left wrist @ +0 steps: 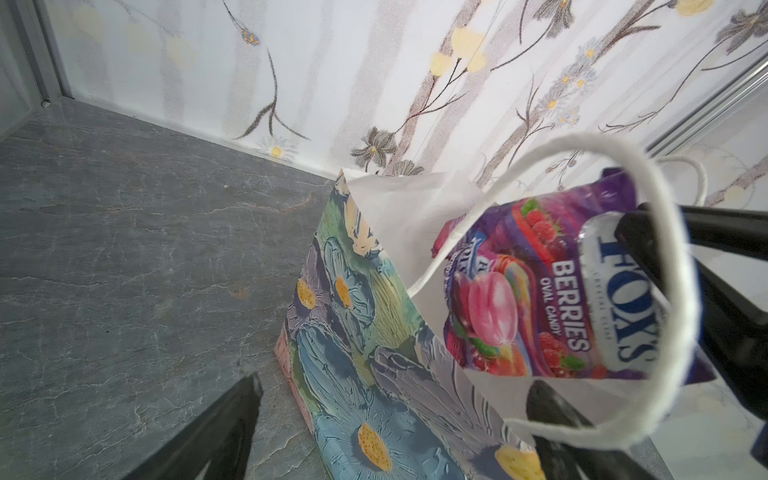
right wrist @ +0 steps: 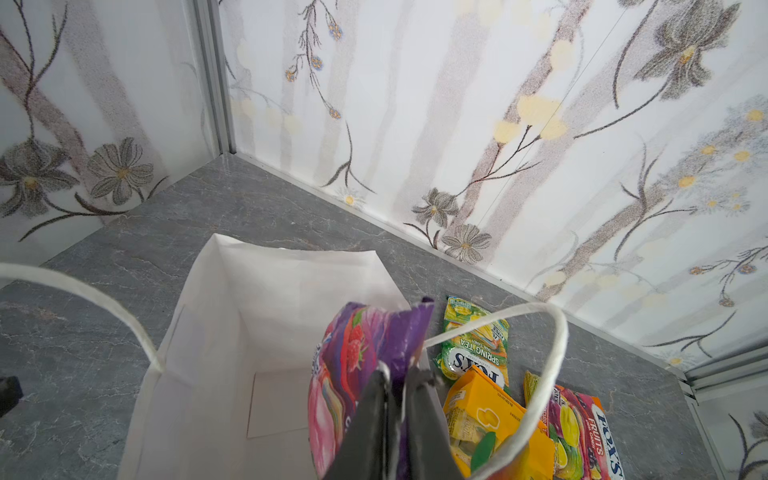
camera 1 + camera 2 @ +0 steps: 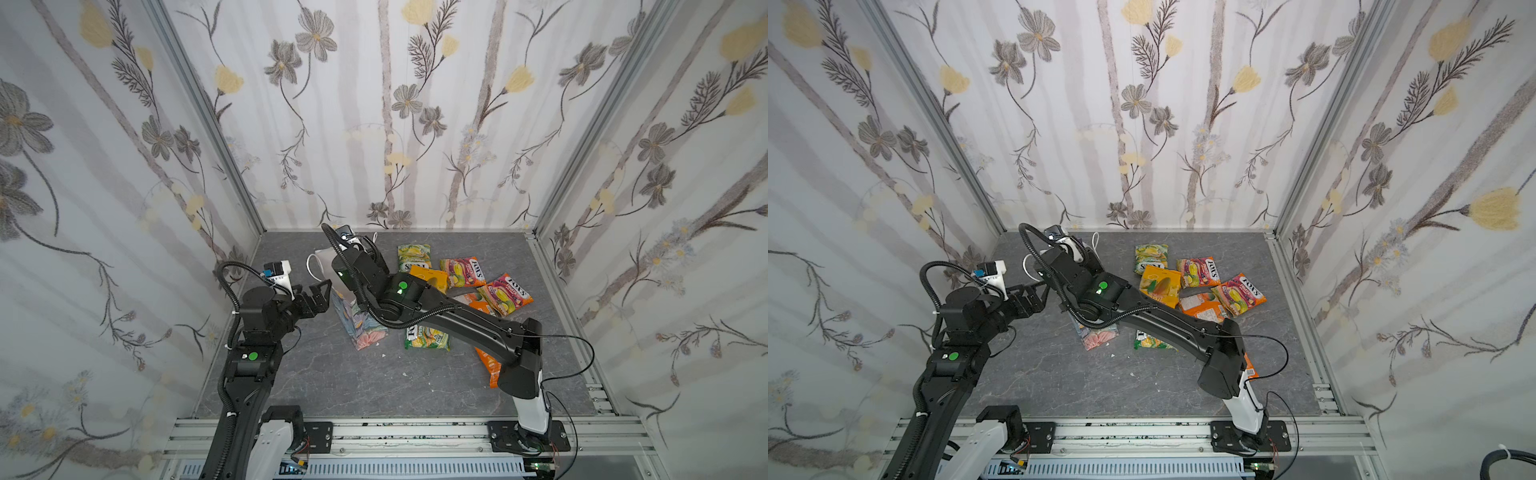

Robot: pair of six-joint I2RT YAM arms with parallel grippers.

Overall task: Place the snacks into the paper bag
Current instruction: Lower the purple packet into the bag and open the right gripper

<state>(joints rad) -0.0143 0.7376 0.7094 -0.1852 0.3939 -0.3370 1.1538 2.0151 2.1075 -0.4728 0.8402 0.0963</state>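
The paper bag (image 3: pixel 360 328) (image 3: pixel 1098 337) stands open left of the middle, painted flowers outside (image 1: pixel 353 332), white inside (image 2: pixel 249 311). My right gripper (image 2: pixel 401 374) hangs over its mouth, shut on the top edge of a purple FOX'S berries packet (image 2: pixel 361 353) (image 1: pixel 540 291) that dangles into the opening. My left gripper (image 3: pixel 316 297) (image 1: pixel 395 390) is open and straddles the bag's near wall by a cord handle (image 1: pixel 665 291). The other snacks lie right of the bag: green-yellow (image 3: pixel 413 255) (image 3: pixel 428 338), mango (image 3: pixel 430 280), red (image 3: pixel 463 272) (image 3: pixel 505 293) and orange (image 3: pixel 478 305) packets.
The right arm (image 3: pixel 478 328) stretches over the snack pile and covers part of an orange packet (image 3: pixel 490 365). Floral walls (image 3: pixel 374 124) close the grey table (image 3: pixel 332 374) on three sides. The bag's inner floor (image 2: pixel 278 399) shows bare.
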